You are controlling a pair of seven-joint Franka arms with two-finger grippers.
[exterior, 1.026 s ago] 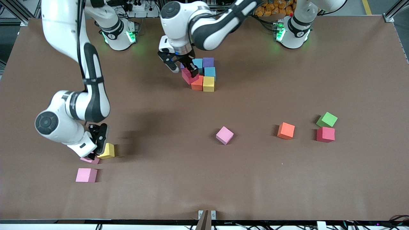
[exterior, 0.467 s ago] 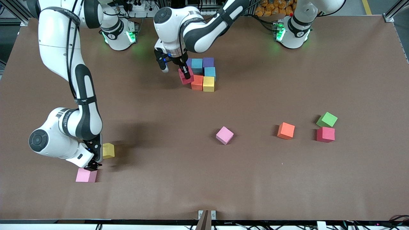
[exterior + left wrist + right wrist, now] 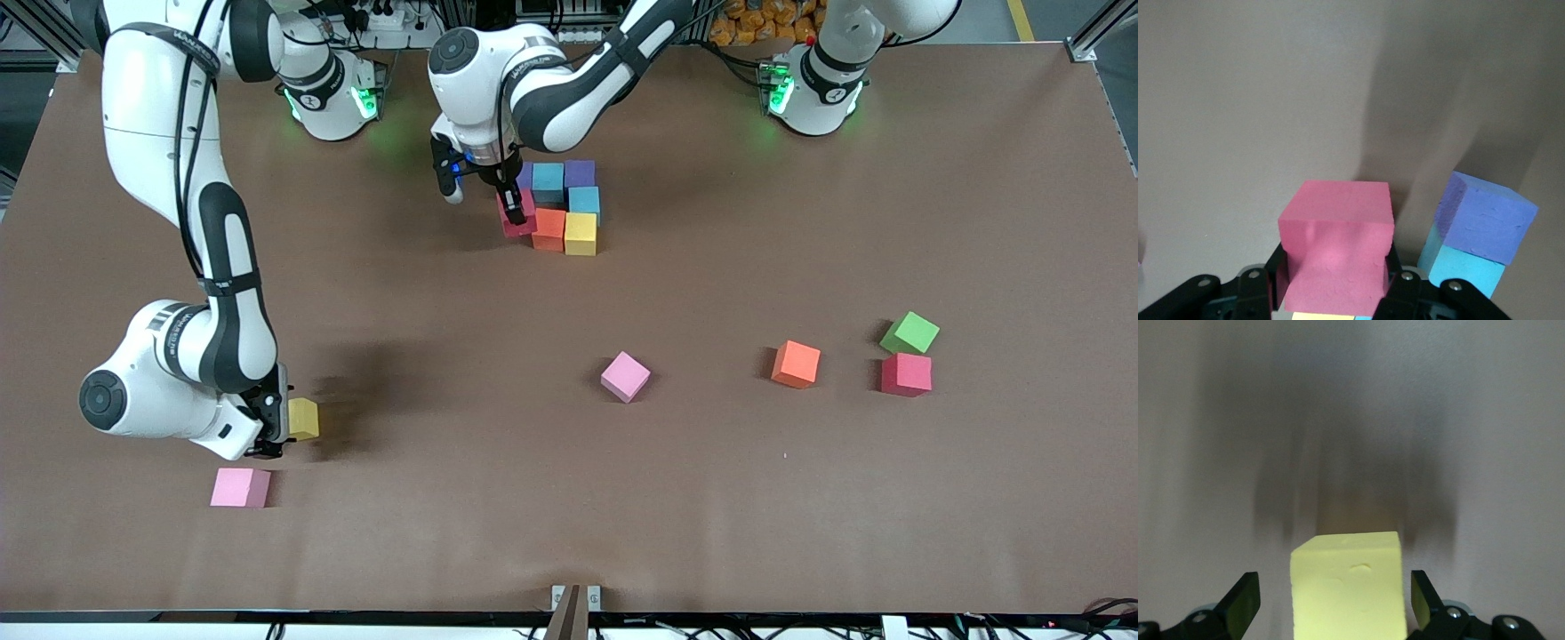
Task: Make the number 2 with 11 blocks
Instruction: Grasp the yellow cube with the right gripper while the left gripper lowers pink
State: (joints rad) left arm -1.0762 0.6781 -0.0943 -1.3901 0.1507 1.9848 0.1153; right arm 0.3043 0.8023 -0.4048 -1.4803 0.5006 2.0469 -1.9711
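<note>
Pinching rose-red block [image 3: 518,213] — left pincer [image 3: 514,206] lowered (beside orange) | right pincer [image 3: 274,436] spread, shifted to yellow block [image 3: 303,419]

The left arm reached across from its base, its wrist bent down, and the left gripper [image 3: 516,206] was clamped on a small matte rose-red cube [image 3: 1338,257]. The right arm folded low over the surface, the right gripper [image 3: 273,437] spread wide, its fingers [image 3: 1245,603] apart.

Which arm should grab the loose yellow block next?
Right. The right gripper is open with its fingers either side of the yellow block. The left gripper is shut on the rose-red block at the number 2.
</note>
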